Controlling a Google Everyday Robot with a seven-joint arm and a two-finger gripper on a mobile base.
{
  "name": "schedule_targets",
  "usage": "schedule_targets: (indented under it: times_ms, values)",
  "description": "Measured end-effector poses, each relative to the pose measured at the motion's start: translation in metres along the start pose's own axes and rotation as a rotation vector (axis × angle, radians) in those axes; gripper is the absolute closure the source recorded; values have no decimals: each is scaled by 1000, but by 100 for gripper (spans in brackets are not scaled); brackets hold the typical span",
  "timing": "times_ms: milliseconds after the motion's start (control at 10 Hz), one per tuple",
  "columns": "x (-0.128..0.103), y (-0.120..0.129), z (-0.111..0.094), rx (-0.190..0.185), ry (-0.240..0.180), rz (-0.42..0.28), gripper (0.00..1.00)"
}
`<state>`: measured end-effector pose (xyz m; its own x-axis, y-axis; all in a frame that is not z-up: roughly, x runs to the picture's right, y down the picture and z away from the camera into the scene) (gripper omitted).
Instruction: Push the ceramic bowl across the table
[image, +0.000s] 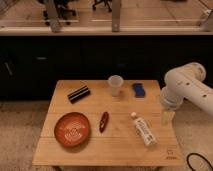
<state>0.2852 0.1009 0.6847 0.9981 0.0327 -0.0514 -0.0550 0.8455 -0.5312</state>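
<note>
The red-orange bowl (72, 129) with white rings inside sits on the front left part of the wooden table (115, 146), well apart from the arm, with a slim dark red thing (104, 121) lying just to its right. The gripper (167, 119) hangs pointing down at the table's right edge, its fingers spread apart and holding nothing, near a white bottle (144, 130) lying on its side. Farther back stand a pale cup (115, 84) with a blue sponge (138, 90) just right of it, and a black block (79, 94) to the left.
</note>
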Motion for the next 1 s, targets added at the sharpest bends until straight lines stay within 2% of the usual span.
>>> schedule_targets:
  times_ms: [500, 600, 900, 1000]
  values:
    - [-1, 1, 0, 0, 2, -3, 20]
    - [-9, -1, 0, 3, 7, -22, 20]
    - [-59, -4, -1, 4, 5, -84, 20]
    - [-70, -5, -1, 6, 7, -104, 20]
